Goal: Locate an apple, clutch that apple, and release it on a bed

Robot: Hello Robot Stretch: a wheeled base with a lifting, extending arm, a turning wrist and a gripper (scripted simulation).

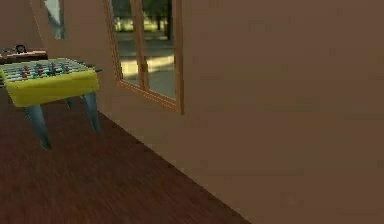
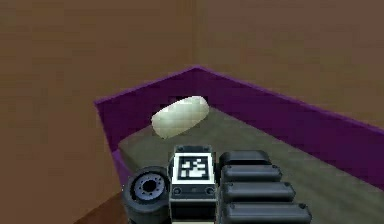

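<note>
In the arm side view a bed [image 2: 290,125] with a purple frame and a grey mattress stretches across the picture. A cream pillow [image 2: 180,116] lies at its far end. The arm's dark stacked segments [image 2: 262,190] rise from the bottom edge, with a white marker square [image 2: 195,167] at their left. Left of the marker sits the gripper's dark round body [image 2: 148,190], low over the bed's near corner. I cannot make out its far end, so I cannot tell whether it holds anything.
In the forward view a yellow-green table football game [image 1: 50,82] on blue-grey legs stands at the left on dark wooden floor [image 1: 100,180]. A wood-framed window [image 1: 147,45] is set in the tan wall [image 1: 290,110] that runs along the right.
</note>
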